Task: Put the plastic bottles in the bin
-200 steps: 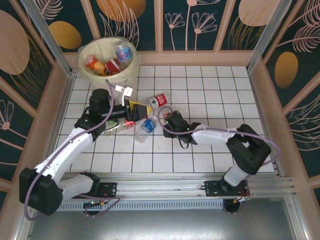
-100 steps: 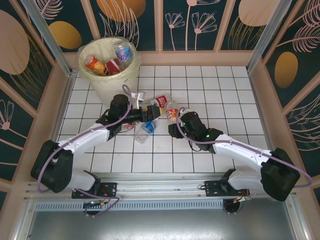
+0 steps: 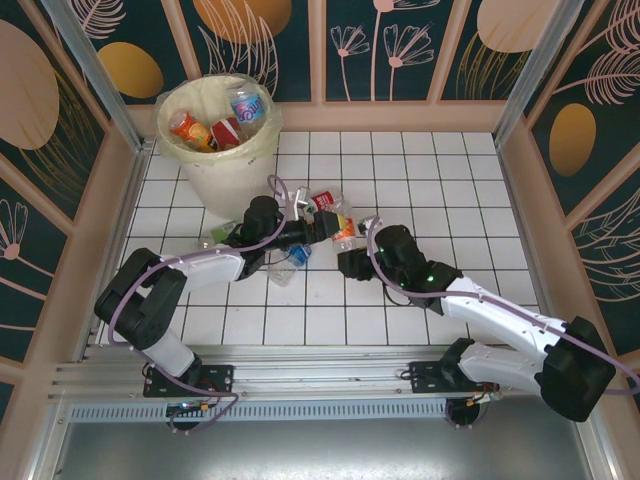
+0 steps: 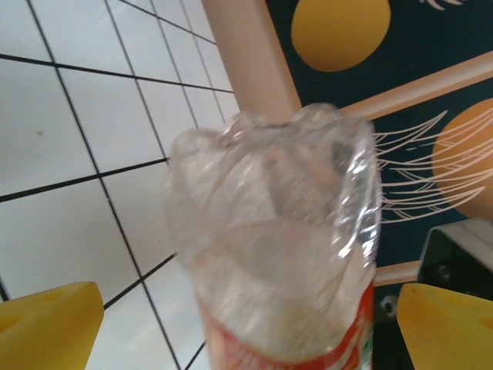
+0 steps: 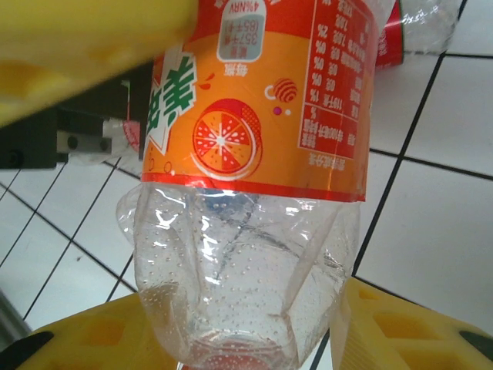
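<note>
Orange-labelled bottle [image 5: 254, 116] clamped in right end effector [image 5: 200, 208].

The bin [image 3: 225, 180] is cream with a yellowish liner, standing upright well up-left of both end effectors. Inside it are an orange bottle [image 3: 188, 128], a red bottle [image 3: 228, 131] and a blue-label bottle [image 3: 246, 102].

A crumpled clear orange-label bottle [image 4: 277, 254] sits between the spread fingers of the left end effector [image 4: 246, 324]. The right end effector [image 5: 223, 185] pinches the same bottle [image 5: 254, 154]. A blue-label bottle [image 3: 290, 262] lies on the table just below the left end effector.
</note>
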Robot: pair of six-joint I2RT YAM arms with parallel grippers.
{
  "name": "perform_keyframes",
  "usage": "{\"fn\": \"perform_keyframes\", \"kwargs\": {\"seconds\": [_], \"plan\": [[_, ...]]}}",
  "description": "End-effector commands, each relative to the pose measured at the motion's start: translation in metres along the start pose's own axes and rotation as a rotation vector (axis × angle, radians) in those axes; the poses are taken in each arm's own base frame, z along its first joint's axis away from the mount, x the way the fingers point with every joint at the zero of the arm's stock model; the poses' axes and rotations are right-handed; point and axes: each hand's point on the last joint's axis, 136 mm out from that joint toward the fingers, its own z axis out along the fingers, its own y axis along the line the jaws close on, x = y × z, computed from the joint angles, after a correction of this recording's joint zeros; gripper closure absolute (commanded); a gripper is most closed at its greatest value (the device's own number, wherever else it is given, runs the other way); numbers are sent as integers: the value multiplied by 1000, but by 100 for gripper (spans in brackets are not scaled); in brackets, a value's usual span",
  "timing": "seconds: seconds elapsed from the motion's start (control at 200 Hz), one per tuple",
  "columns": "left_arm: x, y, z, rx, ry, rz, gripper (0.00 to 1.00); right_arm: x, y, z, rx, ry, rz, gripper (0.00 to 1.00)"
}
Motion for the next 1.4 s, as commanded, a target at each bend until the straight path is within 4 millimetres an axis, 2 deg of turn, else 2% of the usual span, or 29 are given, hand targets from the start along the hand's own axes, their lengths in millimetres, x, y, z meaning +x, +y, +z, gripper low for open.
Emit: {"fn": "perform_keyframes", "kwargs": {"seconds": [0.0, 0.28, 0.62, 1.156, 1.226, 1.391], "plan": [[-7, -28, 3, 115, -12, 49, 4, 1, 8, -3, -60, -2, -22, 51], [-4, -32, 4, 142, 6, 48, 10, -2, 16, -7, -121, -15, -21, 52], [-4, -26, 8, 113, 23, 45, 10, -4, 17, -11, -141, -25, -19, 53], [-11, -41, 4, 125, 9, 69, 40, -6, 19, -13, -154, -31, -27, 51], [-13, -44, 3, 124, 2, 79, 41, -7, 20, -14, -159, -36, -26, 48], [-26, -52, 0, 59, -21, 139, 42, -11, 24, -25, -179, -69, -26, 27]]}}
